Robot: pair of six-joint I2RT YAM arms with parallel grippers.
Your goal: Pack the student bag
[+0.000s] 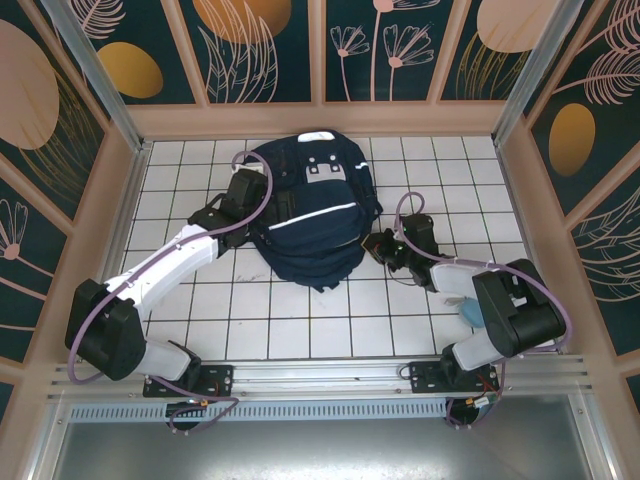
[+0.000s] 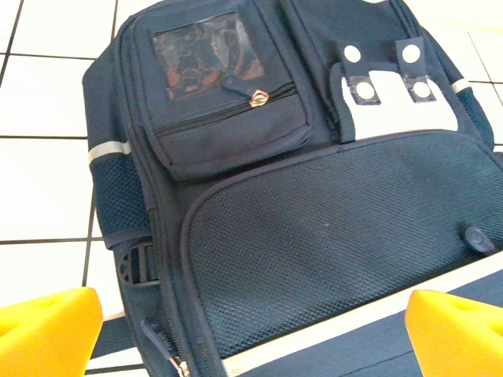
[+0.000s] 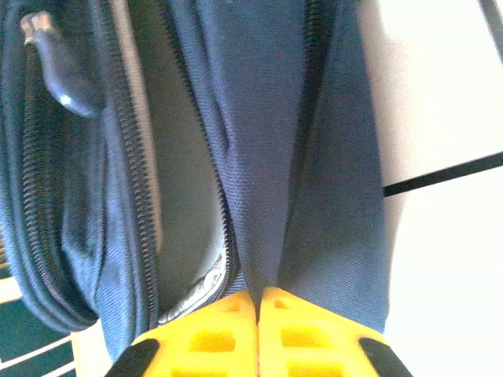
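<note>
The student bag [image 1: 312,215], dark navy with a white stripe and grey-white patches, lies flat in the middle of the white tiled table. My left gripper [image 1: 250,192] is at the bag's left side and stands open. Its yellow fingers [image 2: 51,330] are spread wide over the mesh front panel [image 2: 330,228], with nothing between them. My right gripper [image 1: 376,243] is at the bag's right edge. In the right wrist view it [image 3: 258,297] is shut on a fold of the bag's navy fabric [image 3: 267,157], beside an open zipper that shows light grey lining [image 3: 177,196].
Wooden panelled walls [image 1: 320,118] close in the table at the back and both sides. A metal rail [image 1: 320,375] runs along the near edge by the arm bases. A small light blue thing [image 1: 468,311] lies under the right arm. A zipper pull [image 3: 67,75] hangs at the bag's edge.
</note>
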